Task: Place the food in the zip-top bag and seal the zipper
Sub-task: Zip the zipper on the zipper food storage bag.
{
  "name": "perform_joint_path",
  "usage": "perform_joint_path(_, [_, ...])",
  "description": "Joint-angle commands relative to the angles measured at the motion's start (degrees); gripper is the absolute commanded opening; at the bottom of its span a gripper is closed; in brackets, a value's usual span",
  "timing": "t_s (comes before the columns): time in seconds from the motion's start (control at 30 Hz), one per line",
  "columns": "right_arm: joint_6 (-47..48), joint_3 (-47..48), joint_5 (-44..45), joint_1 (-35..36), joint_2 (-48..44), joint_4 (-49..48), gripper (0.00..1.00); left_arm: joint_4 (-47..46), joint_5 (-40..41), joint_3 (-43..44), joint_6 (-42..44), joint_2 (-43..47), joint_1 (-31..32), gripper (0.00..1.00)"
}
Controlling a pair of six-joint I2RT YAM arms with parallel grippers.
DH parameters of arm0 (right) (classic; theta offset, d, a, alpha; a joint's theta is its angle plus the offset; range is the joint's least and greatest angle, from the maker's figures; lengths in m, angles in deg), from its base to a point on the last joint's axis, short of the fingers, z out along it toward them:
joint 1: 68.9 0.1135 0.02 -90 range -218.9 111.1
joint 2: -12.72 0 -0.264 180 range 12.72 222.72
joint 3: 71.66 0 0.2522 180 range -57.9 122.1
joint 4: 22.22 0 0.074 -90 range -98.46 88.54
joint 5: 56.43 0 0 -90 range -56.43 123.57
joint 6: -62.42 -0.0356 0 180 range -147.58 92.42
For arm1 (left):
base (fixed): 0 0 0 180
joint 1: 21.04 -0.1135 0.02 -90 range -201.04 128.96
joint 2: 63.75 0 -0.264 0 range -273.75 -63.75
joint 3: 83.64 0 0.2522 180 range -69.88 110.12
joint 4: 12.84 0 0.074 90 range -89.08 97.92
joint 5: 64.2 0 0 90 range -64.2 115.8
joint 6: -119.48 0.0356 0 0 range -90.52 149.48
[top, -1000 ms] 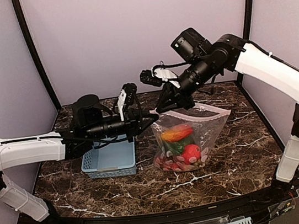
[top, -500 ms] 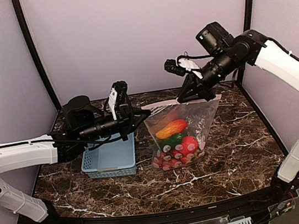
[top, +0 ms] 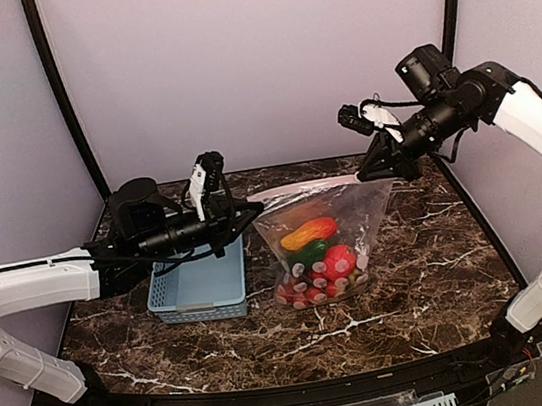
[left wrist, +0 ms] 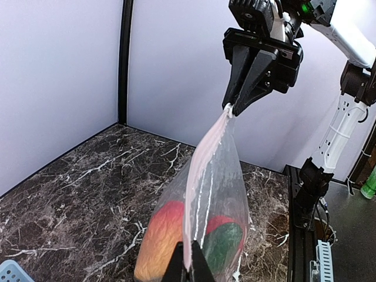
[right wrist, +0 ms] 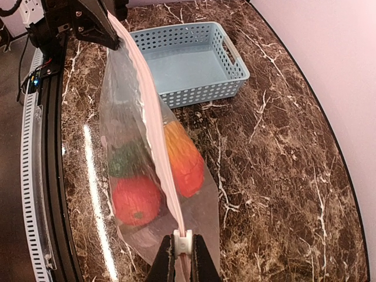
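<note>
Zipper [top: 314, 188], a thin pink press-seal strip, stretches across mid-frame: left gripper [top: 251, 206] pinches its left end, right gripper [top: 385, 175] its right (colourful toy produce [top: 317, 257] fills the clear crinkly bag [top: 369, 219] hanging below).

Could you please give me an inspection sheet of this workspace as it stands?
Surface: dark marble table, white-veined.
Job's things: zip-top bag hangs between the tools, food inside; zipper stretched taut, seal state cannot be told.
Clutter: light blue basket, nothing seen inside.
Grippers: left tool shut on the zipper's left end; right tool shut on its right end.
Cables: black loops at the right wrist.
Surroundings: pale walls, black frame posts.
</note>
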State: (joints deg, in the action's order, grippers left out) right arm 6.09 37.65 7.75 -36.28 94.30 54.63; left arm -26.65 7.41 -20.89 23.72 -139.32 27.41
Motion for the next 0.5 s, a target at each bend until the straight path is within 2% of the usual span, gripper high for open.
perform_joint_path(0.0, [0.9, -2.5, 2.4, -3.2, -3.3, 0.4, 0.00, 0.9, 0.9, -1.8, 0.0, 2.0, -0.9, 0.01])
perform_joint_path(0.47, [2.1, -5.8, 3.5, -5.6, -5.7, 0.6, 0.00, 0.1, 0.6, -2.6, -0.4, 2.2, -0.9, 0.01])
